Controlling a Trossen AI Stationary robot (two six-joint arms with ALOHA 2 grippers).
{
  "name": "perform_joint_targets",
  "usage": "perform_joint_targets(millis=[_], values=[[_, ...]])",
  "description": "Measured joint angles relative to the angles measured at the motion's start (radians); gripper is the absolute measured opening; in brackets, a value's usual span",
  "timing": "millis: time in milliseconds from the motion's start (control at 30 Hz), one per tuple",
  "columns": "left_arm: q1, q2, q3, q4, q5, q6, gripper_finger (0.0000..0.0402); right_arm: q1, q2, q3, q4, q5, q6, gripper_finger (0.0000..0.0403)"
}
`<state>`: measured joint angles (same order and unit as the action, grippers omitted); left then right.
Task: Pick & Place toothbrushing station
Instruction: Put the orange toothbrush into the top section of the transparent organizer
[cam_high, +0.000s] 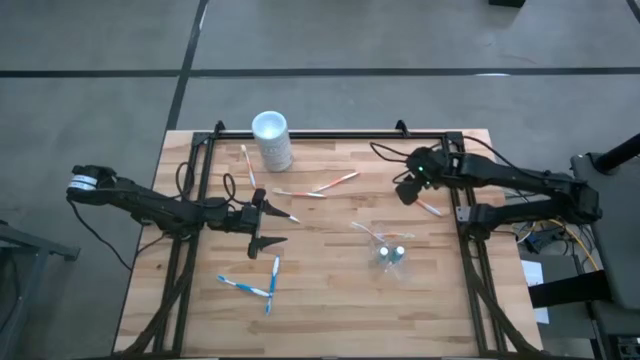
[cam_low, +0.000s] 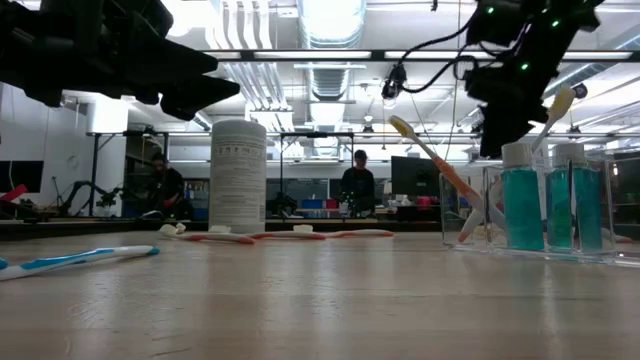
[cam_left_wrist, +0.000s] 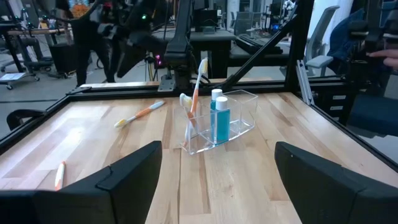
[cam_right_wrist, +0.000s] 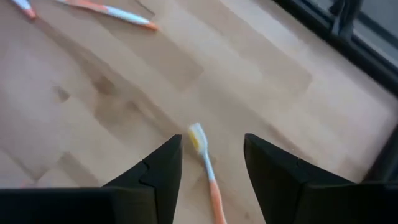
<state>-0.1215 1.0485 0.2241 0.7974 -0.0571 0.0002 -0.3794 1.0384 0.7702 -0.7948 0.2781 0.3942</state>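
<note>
Toothbrush holder (cam_high: 392, 250), clear plastic, sits right of the worktop's middle toward the near edge; two orange brushes (cam_left_wrist: 194, 93) and white-capped bottles already in it.
Step looks like the pick phase for the next brush: right gripper (cam_high: 408, 190) hovers near the right edge over an orange-and-white toothbrush (cam_right_wrist: 206, 163) lying flat between its spread fingers, not touching. Next move probably calls for a straight drop and a pinch on the thin handle, which could slip. Left gripper (cam_high: 268, 226) waits left of middle, fingers spread wide, empty. Blue brushes (cam_high: 255, 283) lie by the near edge, more orange brushes (cam_high: 322, 187) mid-table, white cup (cam_high: 272, 139) at the far edge. Surface is pale wood planks in a black frame; behind it, a lab with people (cam_low: 358, 184) at desks.
</note>
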Motion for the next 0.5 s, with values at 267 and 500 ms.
perform_joint_targets(millis=[267, 500], values=[[0.000, 0.000, 0.000, 0.001, 0.000, 0.000, 0.0319, -0.037, 0.129, -0.008, 0.079, -0.098, -0.030, 0.0155], [0.000, 0.000, 0.000, 0.003, 0.000, 0.000, 0.0319, -0.086, 0.139, -0.119, 0.302, -0.177, -0.077, 0.0155]])
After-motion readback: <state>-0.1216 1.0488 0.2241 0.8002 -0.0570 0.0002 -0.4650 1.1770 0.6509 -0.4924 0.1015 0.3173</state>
